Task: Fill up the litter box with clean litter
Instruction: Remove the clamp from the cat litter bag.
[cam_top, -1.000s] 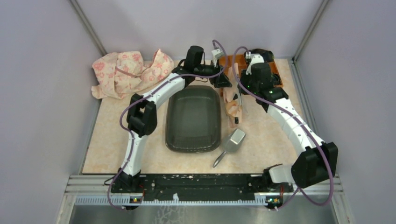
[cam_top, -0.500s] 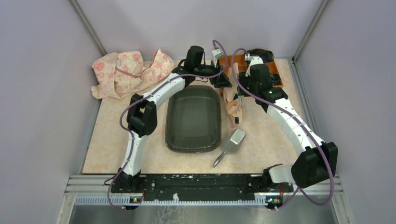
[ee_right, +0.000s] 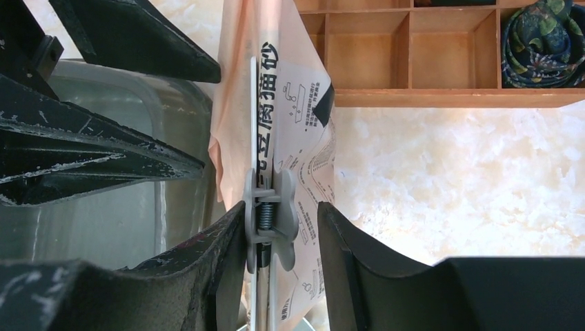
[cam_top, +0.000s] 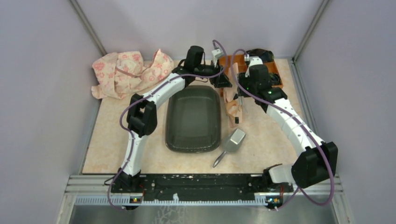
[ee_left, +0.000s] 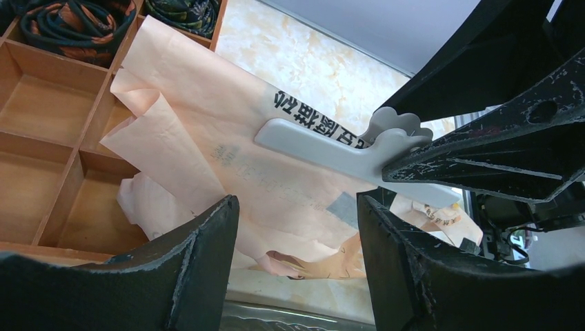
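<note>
The litter box point(cam_top: 193, 119), a dark shallow tray, lies between my arms and holds no clean litter that I can see. Right of it stands a peach printed bag point(cam_top: 232, 106), its top pinched by a grey spring clip point(ee_right: 269, 214). My right gripper point(ee_right: 279, 231) is open astride the clip's handles: the left finger touches the clip and a gap shows at the right finger. My left gripper point(ee_left: 296, 227) is open and empty, aimed at the bag point(ee_left: 207, 131) above the box rim point(ee_left: 290, 321). The clean litter is hidden.
A grey metal scoop point(cam_top: 236, 138) lies on the table right of the box. An orange compartmented organiser point(cam_top: 275, 70) with dark rolled cloths sits at the back right, just behind the bag. A floral cloth point(cam_top: 126, 72) is heaped at the back left.
The right wrist has shifted slightly toward the front of the table. The left arm, the bag, the box and the scoop have not moved.
</note>
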Controlling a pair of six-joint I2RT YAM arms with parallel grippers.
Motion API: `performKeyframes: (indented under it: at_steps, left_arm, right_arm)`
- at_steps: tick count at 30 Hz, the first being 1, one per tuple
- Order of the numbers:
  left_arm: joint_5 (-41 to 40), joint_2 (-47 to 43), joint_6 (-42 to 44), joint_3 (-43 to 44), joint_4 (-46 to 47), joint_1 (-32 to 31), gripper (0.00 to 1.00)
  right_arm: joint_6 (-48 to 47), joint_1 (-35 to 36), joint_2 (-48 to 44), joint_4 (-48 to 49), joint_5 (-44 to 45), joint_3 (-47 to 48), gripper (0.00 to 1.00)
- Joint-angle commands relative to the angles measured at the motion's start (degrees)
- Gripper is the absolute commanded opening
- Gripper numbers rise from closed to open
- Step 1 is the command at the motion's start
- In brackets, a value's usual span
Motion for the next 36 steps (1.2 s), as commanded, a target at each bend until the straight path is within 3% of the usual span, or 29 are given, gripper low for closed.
performKeyframes:
  at_steps: [1, 15, 26, 30, 35, 36]
  left_arm:
    - [1.1, -2.6, 0.1, 0.1, 1.2, -0.4, 0.70]
    - [1.2, -2.3, 0.7, 1.2, -0.2, -0.5, 0.70]
    - [1.4, -2.6, 1.2, 0.6, -0.5, -0.5, 0.70]
    - [1.4, -2.7, 1.2, 0.4, -0.5, -0.6, 0.70]
    - [1.4, -2.8, 1.4, 0.3, -0.7, -0.5, 0.70]
    - [1.3, -2.8, 1.5, 0.3, -0.7, -0.5, 0.70]
  right_arm:
    - [-0.6, 0.6, -2.1, 0.9, 1.1, 2.9, 0.42]
    - [-1.0, 0.6, -2.5, 1.2, 0.5, 5.0, 0.43]
    - [-1.1, 0.6, -1.7, 0.7, 0.2, 4.6, 0.32]
    - [-1.1, 0.6, -1.5, 0.7, 0.1, 4.3, 0.23]
    - [-1.0, 0.6, -1.8, 0.6, -0.1, 4.8, 0.01]
    - [-1.0, 0.6, -1.7, 0.4, -0.2, 5.1, 0.00]
